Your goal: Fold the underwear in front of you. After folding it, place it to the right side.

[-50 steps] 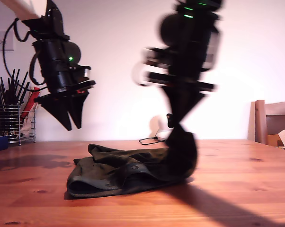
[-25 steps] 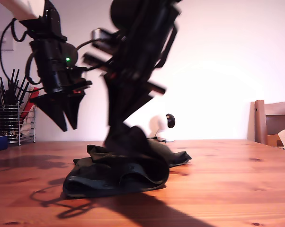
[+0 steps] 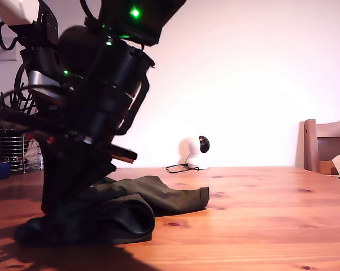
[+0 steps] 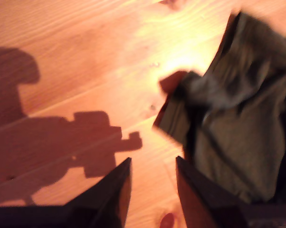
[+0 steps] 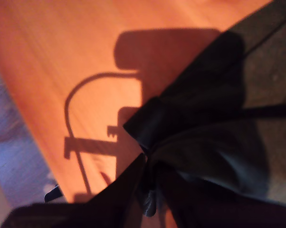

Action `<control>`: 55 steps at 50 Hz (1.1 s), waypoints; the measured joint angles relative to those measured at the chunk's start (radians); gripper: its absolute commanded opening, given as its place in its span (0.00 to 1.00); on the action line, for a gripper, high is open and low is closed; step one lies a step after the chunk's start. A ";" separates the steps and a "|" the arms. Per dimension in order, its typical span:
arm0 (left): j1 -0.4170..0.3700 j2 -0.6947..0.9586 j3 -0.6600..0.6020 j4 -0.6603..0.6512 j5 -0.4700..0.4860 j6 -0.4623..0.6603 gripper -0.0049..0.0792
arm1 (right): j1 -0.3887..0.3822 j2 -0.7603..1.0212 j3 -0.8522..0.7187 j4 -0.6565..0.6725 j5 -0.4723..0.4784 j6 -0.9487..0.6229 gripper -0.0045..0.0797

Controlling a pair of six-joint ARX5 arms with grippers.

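underwear (image 3: pixel 158 197) — now folded leftward

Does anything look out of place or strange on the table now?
Only the underwear: it lies bunched and wrinkled, one edge pinched in my second tool. My first tool is open and empty. No spill or damage shows.

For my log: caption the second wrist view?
My second tool pinching the very dark olive cloth underwear above the wooden table.

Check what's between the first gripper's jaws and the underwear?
Nothing. In the first wrist view my first gripper hangs open over bare table, the underwear just beside one jaw with only wood between. Contact can't be judged.
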 measured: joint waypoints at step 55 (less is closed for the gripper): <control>0.011 0.000 -0.122 0.087 0.142 0.035 0.27 | -0.227 -0.196 0.000 -0.160 -0.051 -0.067 0.08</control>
